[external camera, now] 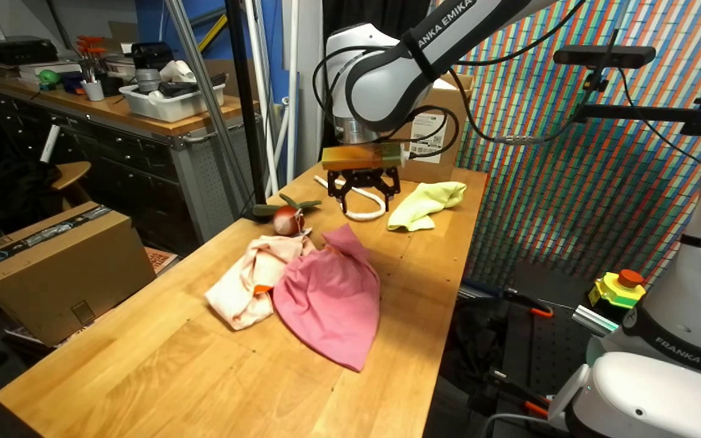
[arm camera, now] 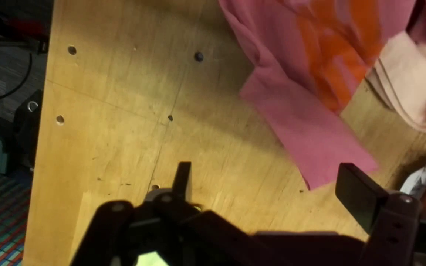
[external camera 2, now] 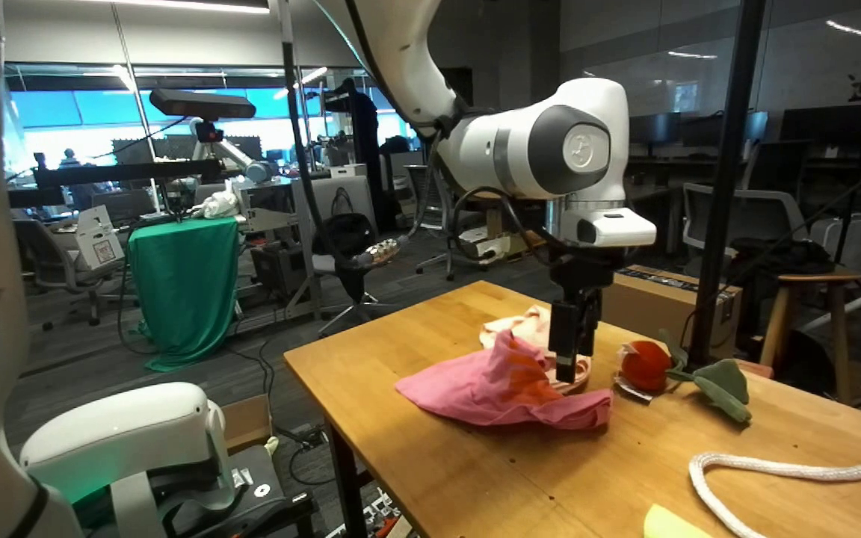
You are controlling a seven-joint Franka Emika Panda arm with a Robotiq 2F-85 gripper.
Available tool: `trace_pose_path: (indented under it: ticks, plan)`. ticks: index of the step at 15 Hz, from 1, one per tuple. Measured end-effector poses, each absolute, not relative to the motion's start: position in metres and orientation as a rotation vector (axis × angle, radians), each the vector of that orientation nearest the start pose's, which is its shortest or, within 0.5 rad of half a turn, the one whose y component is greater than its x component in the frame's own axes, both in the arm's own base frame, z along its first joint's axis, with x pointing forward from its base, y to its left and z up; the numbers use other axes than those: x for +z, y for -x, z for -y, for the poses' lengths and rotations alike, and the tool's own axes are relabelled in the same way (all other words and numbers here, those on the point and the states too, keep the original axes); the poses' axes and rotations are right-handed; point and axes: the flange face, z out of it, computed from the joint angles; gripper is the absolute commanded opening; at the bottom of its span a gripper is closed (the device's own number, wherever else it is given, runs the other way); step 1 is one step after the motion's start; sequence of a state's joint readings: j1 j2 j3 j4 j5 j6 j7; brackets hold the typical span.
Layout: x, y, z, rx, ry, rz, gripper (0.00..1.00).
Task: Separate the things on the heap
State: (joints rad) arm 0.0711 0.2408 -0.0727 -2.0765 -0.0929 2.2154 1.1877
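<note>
My gripper (external camera: 366,205) is open and empty above the table; it also shows in the wrist view (arm camera: 264,164). The pink cloth (external camera: 332,298) has an orange patch and touches the cream cloth (external camera: 244,277). In the wrist view a flat end of the pink cloth (arm camera: 309,140) reaches toward the right finger. The red ball (external camera 2: 643,366) with green leaves (external camera 2: 722,385) lies close to the cream cloth. The yellow-green cloth (external camera: 426,207) lies apart, near the table's far end. The white cord (external camera: 366,216) lies curved beside it, partly behind the gripper in that view.
The wooden table (external camera: 162,365) has a long edge toward the robot base. A cardboard box (external camera: 442,131) stands at its far end. A black post (external camera 2: 726,179) rises by the table edge near the ball. Another cardboard box (external camera: 64,274) stands beside the table.
</note>
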Motion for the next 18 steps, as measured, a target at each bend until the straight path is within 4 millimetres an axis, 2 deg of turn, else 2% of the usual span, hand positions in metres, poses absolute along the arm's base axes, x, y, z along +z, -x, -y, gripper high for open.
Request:
trace_pose_path:
  ticks: [6, 11, 14, 18]
  plan:
    - [0.304, -0.536, -0.028, 0.243, 2.863, -1.294, 1.0]
    - [0.289, -0.512, -0.052, 0.377, 2.927, -0.933, 1.0]
    - [0.279, -0.503, -0.061, 0.409, 2.969, -0.791, 1.0]
    - [0.275, -0.505, -0.07, 0.352, 3.051, -0.688, 1.0]
